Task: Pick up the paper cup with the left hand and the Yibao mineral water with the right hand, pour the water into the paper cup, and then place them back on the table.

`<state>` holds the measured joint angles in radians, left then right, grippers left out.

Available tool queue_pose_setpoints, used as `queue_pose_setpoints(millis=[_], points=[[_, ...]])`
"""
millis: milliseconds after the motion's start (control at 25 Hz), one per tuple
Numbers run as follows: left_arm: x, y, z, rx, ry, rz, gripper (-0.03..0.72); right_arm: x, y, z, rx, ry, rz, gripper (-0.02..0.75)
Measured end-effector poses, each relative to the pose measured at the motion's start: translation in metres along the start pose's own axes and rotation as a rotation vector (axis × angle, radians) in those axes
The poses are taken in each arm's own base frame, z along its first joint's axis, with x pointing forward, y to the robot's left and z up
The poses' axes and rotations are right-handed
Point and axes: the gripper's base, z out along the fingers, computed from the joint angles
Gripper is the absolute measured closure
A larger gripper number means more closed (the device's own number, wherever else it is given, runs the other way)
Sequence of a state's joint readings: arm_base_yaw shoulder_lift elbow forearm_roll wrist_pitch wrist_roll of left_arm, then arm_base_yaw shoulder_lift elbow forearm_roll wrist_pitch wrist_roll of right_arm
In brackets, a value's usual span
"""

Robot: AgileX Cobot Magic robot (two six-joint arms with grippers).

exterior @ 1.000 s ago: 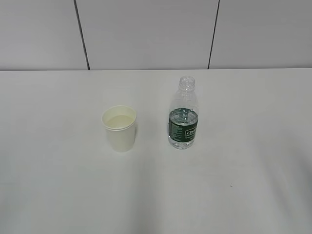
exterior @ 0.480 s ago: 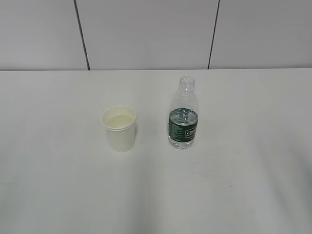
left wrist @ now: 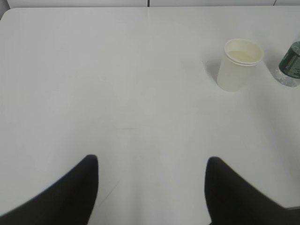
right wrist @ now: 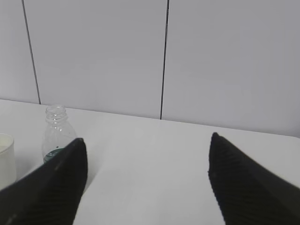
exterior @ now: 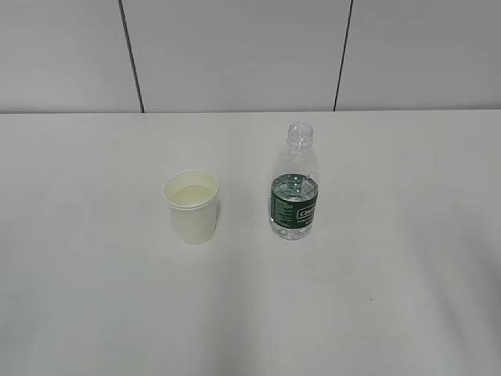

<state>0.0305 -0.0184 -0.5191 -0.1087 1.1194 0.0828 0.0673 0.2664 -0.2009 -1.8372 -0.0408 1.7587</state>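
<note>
The cream paper cup (exterior: 191, 207) stands upright on the white table (exterior: 94, 298), with liquid showing inside. The uncapped Yibao bottle (exterior: 295, 184), with a dark green label, stands upright just to its right, apart from it. Neither arm shows in the exterior view. In the left wrist view my left gripper (left wrist: 151, 161) is open and empty over bare table, with the cup (left wrist: 239, 64) far ahead to the right and the bottle (left wrist: 290, 65) at the right edge. In the right wrist view my right gripper (right wrist: 146, 143) is open and empty; the bottle (right wrist: 55, 131) and the cup (right wrist: 6, 159) are at the far left.
A grey panelled wall (exterior: 235, 55) with dark vertical seams runs behind the table's far edge. It fills the upper half of the right wrist view (right wrist: 211, 61). The table's far left corner shows in the left wrist view (left wrist: 7, 14).
</note>
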Motion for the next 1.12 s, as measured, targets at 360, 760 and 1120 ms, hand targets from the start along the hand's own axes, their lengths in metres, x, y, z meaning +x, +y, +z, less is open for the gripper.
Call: queue_pose_setpoints(millis=[360, 760, 1120], points=[[-0.0005, 0.0, 0.0, 0.0, -0.005, -0.041, 0.205, 0.0, 0.0, 0.0, 0.0, 0.0, 0.0, 0.146], [-0.0005, -0.0005, 0.0, 0.005, -0.005, -0.046, 0.211, 0.0, 0.0, 0.0, 0.0, 0.0, 0.0, 0.146], [-0.0005, -0.0005, 0.0, 0.005, -0.005, -0.046, 0.23, 0.0, 0.0, 0.0, 0.0, 0.0, 0.0, 0.146]])
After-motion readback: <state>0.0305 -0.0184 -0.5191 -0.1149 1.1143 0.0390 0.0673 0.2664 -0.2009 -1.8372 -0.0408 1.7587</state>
